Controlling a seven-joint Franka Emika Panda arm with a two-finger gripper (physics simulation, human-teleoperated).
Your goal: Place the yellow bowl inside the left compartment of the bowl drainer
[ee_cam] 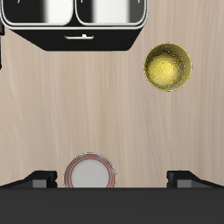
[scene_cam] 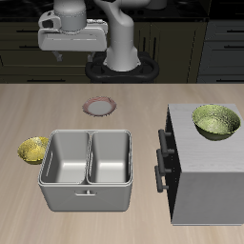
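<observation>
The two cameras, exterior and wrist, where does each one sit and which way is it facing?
Exterior view: sits high before the table, looking down and back at the bowl drainer, yellow bowl, gray box carrying a larger green-yellow bowl; the arm and gripper show behind.
Wrist view: sits on the gripper, looking straight down at the tabletop; its fingers show.
Shared: yellow bowl, bowl drainer, a small pink-rimmed dish.

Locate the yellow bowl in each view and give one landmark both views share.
Exterior view: the yellow bowl sits on the table, beside the bowl drainer.
Wrist view: the yellow bowl lies on bare wood near the drainer.
Shared landmark: the small pink-rimmed dish.
</observation>
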